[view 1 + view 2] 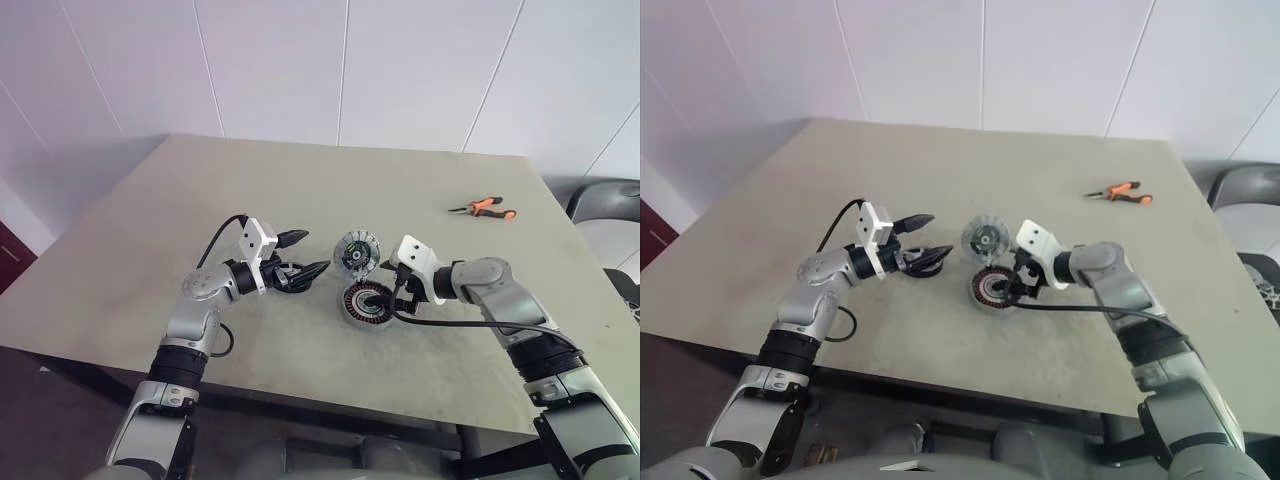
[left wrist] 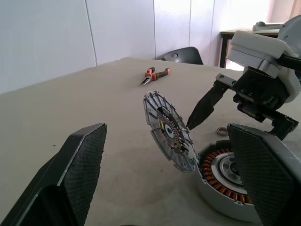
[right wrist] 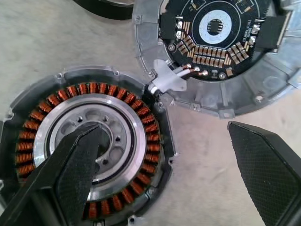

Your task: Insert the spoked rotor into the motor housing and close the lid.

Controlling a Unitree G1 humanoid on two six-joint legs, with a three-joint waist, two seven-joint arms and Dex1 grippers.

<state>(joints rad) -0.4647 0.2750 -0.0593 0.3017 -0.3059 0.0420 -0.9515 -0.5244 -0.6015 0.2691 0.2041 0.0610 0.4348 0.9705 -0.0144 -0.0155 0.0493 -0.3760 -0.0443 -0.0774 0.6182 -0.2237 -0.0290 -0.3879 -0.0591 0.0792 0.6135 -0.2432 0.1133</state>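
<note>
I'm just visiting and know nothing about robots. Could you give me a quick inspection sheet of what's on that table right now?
Surface: grey table, mostly bare.
Job's things: motor housing lying flat, copper windings showing; spoked lid propped tilted at its far edge.
Clutter: orange-handled pliers far right; small ring near housing.
Grippers: left gripper open, empty; right gripper open over housing.
Cables: black cable along right arm.
Surroundings: white panelled wall, dark chair.

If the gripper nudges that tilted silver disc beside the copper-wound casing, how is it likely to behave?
The disc stands tilted on its edge against the casing, so a nudge would probably tip it flat or set it rolling. It looks like rigid metal, likely heavy for its size. Short wires seem to tie it to the casing, limiting travel.
</note>
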